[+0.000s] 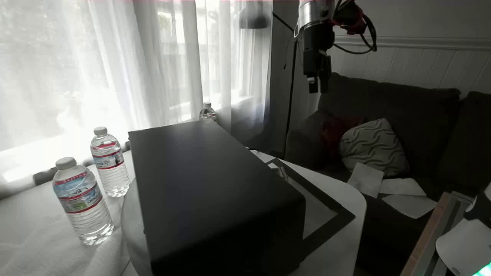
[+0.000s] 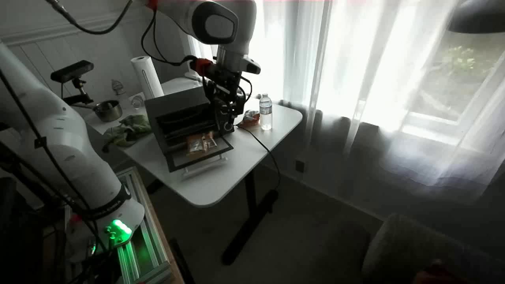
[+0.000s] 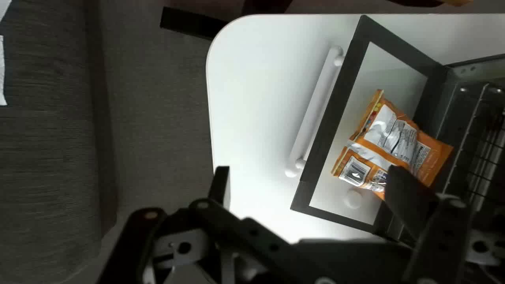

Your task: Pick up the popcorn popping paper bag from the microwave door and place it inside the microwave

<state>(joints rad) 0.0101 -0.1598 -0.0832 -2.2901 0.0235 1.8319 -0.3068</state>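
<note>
The gripper (image 3: pixel 309 173) is hanging in a released state, w/ its fingers (image 3: pixel 218 183) standing wide apart; in an exterior view it is showing high above the bag & well apart. The popcorn bag (image 3: pixel 394 136) (orange, w/ white label panels & barcode) is lying on the inner face of the lowered microwave door (image 3: pixel 339 100), mostly on the window (image 3: pixel 390 75); in the wrist view its right end is overlapping the black frame (image 3: pixel 432 90) twd the cavity, & one finger is partly hiding its near edge. The white bar handle (image 3: pixel 313 112) is running along the door's outer edge, over the white table (image 2: pixel 201 189). The microwave (image 1: pixel 207 165) is standing on the table, w/ a wire rack (image 3: pixel 472 118) showing inside. Surrounding items, in an exterior view: a water bottle (image 2: pixel 266 114) is standing right of the microwave, near a red-and-silver packet (image 2: pixel 250 118); a green cloth (image 2: pixel 132 128) is lying left; a metal saucepan (image 2: pixel 109 112) & a paper towel roll (image 2: pixel 148 79) are standing at far left
</note>
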